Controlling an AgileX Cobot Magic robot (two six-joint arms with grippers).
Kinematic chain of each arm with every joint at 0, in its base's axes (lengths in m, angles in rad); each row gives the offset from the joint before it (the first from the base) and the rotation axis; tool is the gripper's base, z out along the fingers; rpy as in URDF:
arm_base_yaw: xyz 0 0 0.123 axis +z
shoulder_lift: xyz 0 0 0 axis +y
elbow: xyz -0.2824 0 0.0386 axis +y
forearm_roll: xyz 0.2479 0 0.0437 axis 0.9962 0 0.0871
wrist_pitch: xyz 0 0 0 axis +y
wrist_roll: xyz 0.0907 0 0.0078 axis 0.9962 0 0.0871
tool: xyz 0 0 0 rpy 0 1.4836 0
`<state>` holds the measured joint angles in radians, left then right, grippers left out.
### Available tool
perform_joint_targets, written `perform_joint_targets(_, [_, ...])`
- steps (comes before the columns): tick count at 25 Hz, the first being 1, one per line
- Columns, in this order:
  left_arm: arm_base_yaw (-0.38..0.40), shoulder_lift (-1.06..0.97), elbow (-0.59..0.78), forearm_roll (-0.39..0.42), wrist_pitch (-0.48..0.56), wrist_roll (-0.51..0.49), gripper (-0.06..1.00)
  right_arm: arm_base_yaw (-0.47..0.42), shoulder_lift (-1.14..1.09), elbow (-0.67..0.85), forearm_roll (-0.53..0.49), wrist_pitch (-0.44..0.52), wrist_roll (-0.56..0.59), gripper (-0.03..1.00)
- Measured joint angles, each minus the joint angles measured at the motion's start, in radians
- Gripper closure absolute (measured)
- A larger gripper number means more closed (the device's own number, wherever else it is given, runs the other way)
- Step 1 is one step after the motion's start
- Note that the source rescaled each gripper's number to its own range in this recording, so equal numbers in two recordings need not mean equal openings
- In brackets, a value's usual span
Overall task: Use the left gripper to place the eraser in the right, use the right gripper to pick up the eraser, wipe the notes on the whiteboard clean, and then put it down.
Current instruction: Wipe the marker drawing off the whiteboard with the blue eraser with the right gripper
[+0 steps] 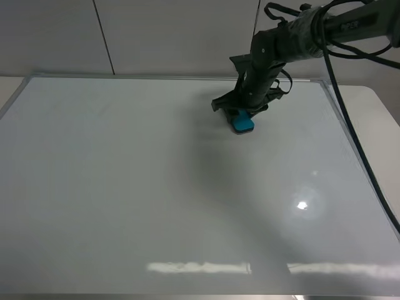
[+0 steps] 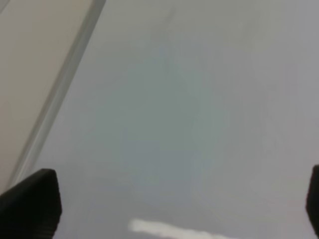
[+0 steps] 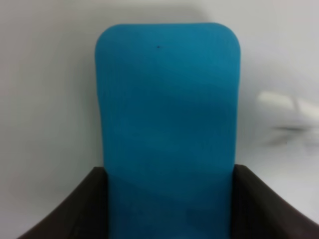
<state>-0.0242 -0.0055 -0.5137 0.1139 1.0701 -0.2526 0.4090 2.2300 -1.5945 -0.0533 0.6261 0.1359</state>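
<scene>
Exterior high view: right gripper point(image 1: 242, 112) jaws clamp the eraser point(image 1: 241, 121) flat on the whiteboard point(image 1: 125, 187) near its far edge — left gripper point(image 2: 179, 209) jaws spread wide.

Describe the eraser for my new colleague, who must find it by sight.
Start at the big whiteboard filling the view. Near its far edge, right of centre, the right gripper clamps the eraser against the surface. It is the only teal block there.

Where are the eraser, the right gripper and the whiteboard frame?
eraser point(image 3: 167, 124): right wrist view, middle of its teal top face.
right gripper point(image 1: 242, 114): exterior high view, between the fingertips clamped on the eraser.
whiteboard point(image 1: 125, 77): exterior high view, far edge of its metal frame.
</scene>
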Motion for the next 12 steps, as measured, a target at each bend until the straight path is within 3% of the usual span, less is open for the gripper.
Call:
perform_joint_targets(7, [0.000, 0.000, 0.000, 0.000, 0.000, 0.000, -0.06, -0.124, -0.001, 0.000, -0.039, 0.029, 0.077, 0.94])
perform_joint_targets(12, [0.000, 0.000, 0.000, 0.000, 0.000, 0.000, -0.06, -0.134, -0.001, 0.000, -0.044, 0.026, 0.095, 0.94])
